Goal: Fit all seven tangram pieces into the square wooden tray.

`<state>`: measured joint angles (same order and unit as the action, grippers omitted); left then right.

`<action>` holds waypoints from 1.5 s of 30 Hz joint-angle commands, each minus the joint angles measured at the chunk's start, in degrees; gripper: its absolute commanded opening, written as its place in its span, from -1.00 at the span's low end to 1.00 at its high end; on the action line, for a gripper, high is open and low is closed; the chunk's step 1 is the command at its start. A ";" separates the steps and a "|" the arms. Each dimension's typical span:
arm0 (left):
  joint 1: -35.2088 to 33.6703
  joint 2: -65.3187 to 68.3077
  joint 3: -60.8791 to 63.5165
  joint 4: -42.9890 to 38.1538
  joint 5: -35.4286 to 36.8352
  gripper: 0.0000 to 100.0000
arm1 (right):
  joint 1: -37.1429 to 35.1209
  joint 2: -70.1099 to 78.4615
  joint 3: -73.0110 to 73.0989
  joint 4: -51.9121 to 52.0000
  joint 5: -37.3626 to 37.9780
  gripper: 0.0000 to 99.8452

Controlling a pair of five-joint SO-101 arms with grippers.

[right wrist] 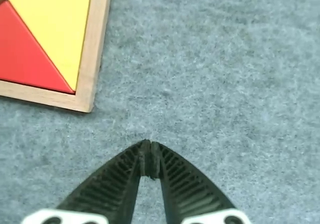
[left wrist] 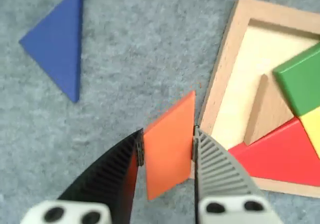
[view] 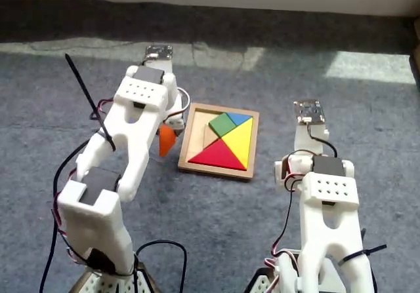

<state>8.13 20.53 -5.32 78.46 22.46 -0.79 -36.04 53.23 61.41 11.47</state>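
Gripping a flat orange parallelogram [left wrist: 169,146] beside the wooden tray [left wrist: 220,83], left jaws; right jaws pressed together.

Grey carpet [view: 197,227] bears wooden tray [view: 214,172], blue triangle [left wrist: 57,43].

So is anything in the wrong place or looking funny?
Nothing is broken or spilled. A blue triangle lies out on the carpet, apart from the wooden tray, and the left tool grips an orange piece just outside the tray's edge. The tray has a bare patch.
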 commanded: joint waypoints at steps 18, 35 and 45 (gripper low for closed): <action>9.45 25.71 -40.31 19.96 -6.24 -0.60 | 1.01 -1.19 -0.31 -0.84 1.93 -0.99; 0.31 18.42 -42.33 21.98 -1.76 -0.26 | 0.92 -1.19 -0.31 -0.84 1.93 -0.99; -13.14 22.02 -42.68 19.08 -2.11 -0.54 | 0.75 -1.19 -0.31 -0.84 1.93 -0.99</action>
<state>-1.54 42.68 -45.23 99.56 20.26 -0.44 -36.04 53.23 61.41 12.62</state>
